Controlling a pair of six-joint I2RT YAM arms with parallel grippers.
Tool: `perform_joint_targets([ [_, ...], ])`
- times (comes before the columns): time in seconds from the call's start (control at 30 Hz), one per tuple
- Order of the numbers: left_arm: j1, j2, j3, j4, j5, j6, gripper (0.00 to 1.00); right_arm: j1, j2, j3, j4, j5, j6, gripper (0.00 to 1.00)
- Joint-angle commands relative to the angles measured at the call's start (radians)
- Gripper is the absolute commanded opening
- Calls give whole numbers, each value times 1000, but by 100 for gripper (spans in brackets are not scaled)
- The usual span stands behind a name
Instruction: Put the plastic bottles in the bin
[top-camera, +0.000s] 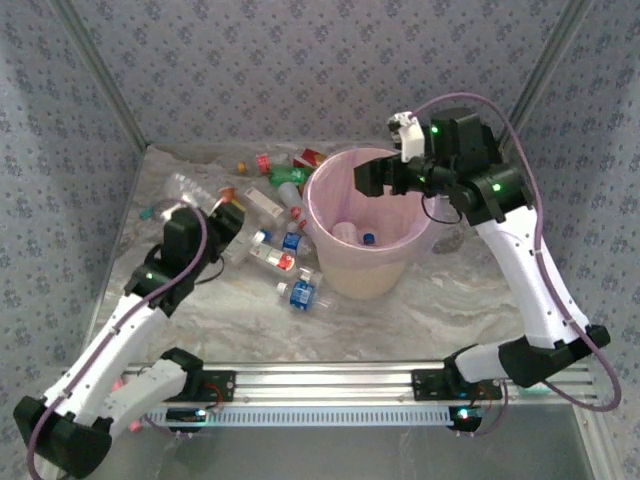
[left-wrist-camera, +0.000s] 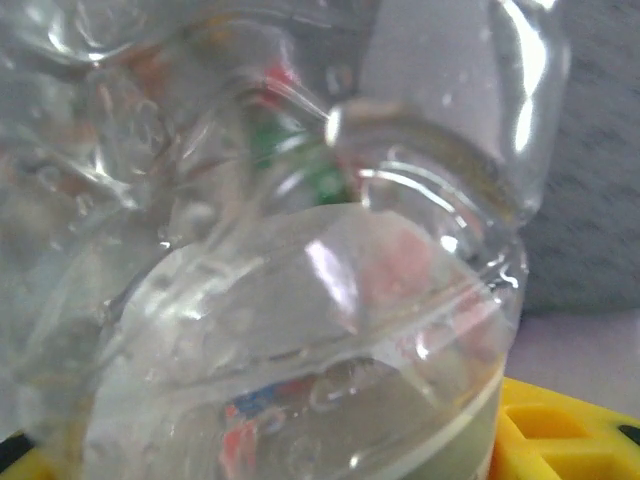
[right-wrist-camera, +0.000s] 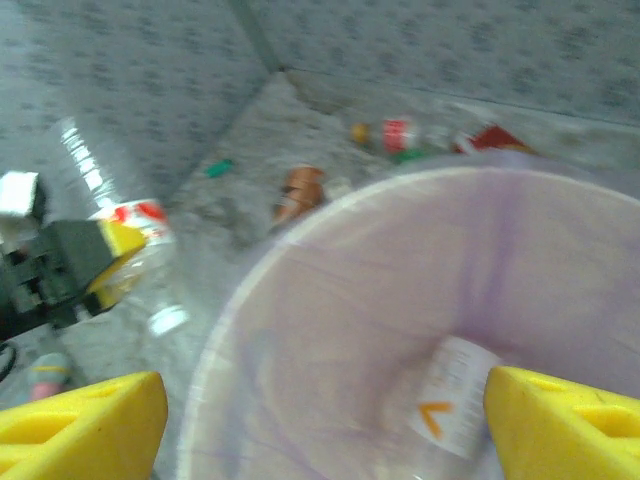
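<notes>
My left gripper (top-camera: 214, 216) is shut on a clear plastic bottle (top-camera: 188, 188) at the left of the table. In the left wrist view that bottle (left-wrist-camera: 300, 330) sits right against the lens, with yellow fingertips (left-wrist-camera: 560, 430) at the lower corners. The right wrist view catches it too, a clear bottle (right-wrist-camera: 105, 200) with a red label. My right gripper (top-camera: 370, 180) hangs open over the cream, pink-lined bin (top-camera: 322, 190), nothing between its yellow fingers (right-wrist-camera: 90, 425). A white bottle (right-wrist-camera: 450, 400) lies inside the bin (right-wrist-camera: 300, 260). Several more bottles (top-camera: 300, 293) lie left of the bin.
Red and green bottles (top-camera: 288, 175) sit left of the bin near the back wall. Small loose caps (top-camera: 150, 212) lie at the table's left side. Patterned walls close in the left, back and right. An aluminium rail (top-camera: 320, 385) runs along the near edge.
</notes>
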Motion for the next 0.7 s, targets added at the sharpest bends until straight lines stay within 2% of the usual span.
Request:
perform_joint_targets([
  [0.0,1,67,142,97,303,294,50,65,62,79,77,-113,43,85],
  [0.13,-9,136,234,177,547,338,48,120,136,147,95,-141,62,87],
  [0.23,-26,161,254,235,639,341,46,138,188,193,107,-165,83,89],
  [0.5,-105,208,299,238,746,417,44,162,312,316,148,-226,133,94],
  [0.67,-119,225,322,242,769,434,43,168,377,384,136,-274,151,88],
])
